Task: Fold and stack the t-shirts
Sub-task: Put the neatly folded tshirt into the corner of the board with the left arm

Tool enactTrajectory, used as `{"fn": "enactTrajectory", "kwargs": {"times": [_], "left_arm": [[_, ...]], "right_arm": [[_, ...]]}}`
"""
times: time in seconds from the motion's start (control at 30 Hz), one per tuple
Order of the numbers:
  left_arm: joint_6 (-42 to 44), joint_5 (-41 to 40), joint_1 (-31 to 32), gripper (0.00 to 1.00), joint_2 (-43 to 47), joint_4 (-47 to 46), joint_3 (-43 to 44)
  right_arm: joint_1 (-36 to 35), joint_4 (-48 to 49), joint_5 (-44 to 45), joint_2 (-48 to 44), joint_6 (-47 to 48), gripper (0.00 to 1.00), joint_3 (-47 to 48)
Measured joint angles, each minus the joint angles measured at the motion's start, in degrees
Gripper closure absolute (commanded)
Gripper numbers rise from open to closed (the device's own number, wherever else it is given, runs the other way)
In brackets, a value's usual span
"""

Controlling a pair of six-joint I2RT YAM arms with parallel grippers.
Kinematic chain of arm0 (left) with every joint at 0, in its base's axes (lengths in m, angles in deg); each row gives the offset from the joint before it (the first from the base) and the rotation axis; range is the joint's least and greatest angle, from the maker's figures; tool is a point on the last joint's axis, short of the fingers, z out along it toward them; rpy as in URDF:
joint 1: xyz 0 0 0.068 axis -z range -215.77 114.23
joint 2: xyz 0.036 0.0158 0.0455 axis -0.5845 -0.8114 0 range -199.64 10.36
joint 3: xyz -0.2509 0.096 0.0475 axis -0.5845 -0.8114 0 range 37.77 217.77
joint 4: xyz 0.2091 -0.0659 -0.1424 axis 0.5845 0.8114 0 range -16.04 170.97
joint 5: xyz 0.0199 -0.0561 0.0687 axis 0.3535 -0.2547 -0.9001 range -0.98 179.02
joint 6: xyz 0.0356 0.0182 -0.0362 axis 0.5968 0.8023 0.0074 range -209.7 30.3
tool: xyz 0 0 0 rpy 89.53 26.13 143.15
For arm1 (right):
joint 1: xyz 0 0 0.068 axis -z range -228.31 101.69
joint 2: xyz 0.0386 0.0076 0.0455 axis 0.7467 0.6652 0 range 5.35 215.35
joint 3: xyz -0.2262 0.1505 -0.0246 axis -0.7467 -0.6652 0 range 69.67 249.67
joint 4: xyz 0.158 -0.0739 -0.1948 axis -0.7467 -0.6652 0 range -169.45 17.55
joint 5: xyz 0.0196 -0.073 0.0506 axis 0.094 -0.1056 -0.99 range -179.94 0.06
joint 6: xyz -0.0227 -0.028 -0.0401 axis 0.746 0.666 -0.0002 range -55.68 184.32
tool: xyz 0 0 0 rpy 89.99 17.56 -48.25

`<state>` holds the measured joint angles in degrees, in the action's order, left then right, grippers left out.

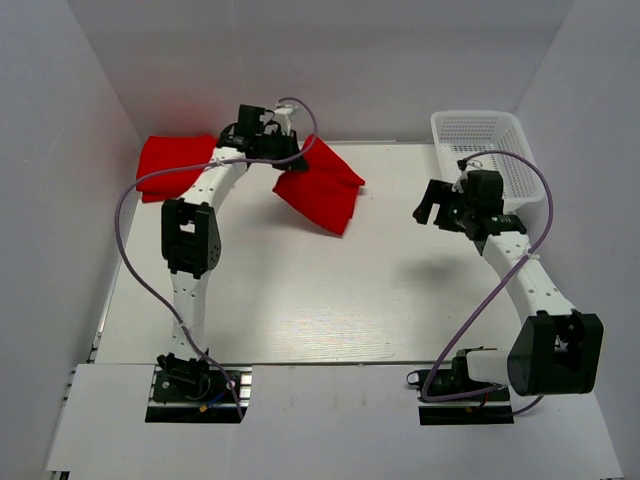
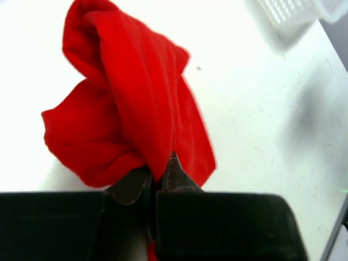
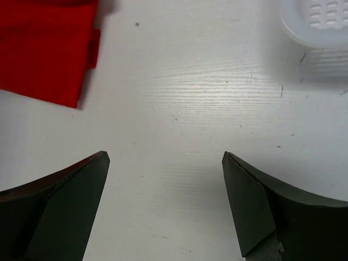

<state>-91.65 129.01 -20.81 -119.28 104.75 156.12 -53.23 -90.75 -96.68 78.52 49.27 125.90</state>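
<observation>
My left gripper (image 1: pixel 292 150) is shut on a red t-shirt (image 1: pixel 322 187) and holds it up at the back middle of the table, the cloth hanging down crumpled. In the left wrist view the shirt (image 2: pixel 130 98) is pinched between the fingers (image 2: pixel 176 174). A second red t-shirt (image 1: pixel 172 163) lies at the back left, partly behind the left arm. My right gripper (image 1: pixel 432 207) is open and empty above the table at the right. In the right wrist view the gripper (image 3: pixel 166 160) has its jaws wide apart over bare table, with the edge of the red shirt (image 3: pixel 46 51) at the upper left.
A white plastic basket (image 1: pixel 487 155) stands at the back right corner; it also shows in the right wrist view (image 3: pixel 321 22) and the left wrist view (image 2: pixel 296 11). White walls close in the table (image 1: pixel 320 300) on three sides.
</observation>
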Motion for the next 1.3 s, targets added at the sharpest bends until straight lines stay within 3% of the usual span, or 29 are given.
{"fn": "enactTrajectory", "kwargs": {"times": [0.3, 0.57, 0.9, 1.3], "left_arm": [[5.88, 0.68, -10.6, 1.0, -0.39, 5.97, 8.83], [8.28, 2.56, -19.21, 1.0, -0.39, 6.67, 10.03], [6.12, 12.33, -27.06, 1.0, -0.63, 4.68, 15.23], [3.28, 16.39, -33.27, 1.0, -0.63, 1.14, 15.32]], "right_arm": [[0.0, 1.79, -0.09, 1.14, -1.6, 0.1, 2.23], [0.0, 4.79, -1.88, 1.22, -4.04, 0.1, 2.38], [-0.02, 8.07, -2.86, -0.63, -6.45, 0.1, 1.2], [-0.02, 8.59, -4.37, -0.81, -7.39, 0.1, 0.94]]}}
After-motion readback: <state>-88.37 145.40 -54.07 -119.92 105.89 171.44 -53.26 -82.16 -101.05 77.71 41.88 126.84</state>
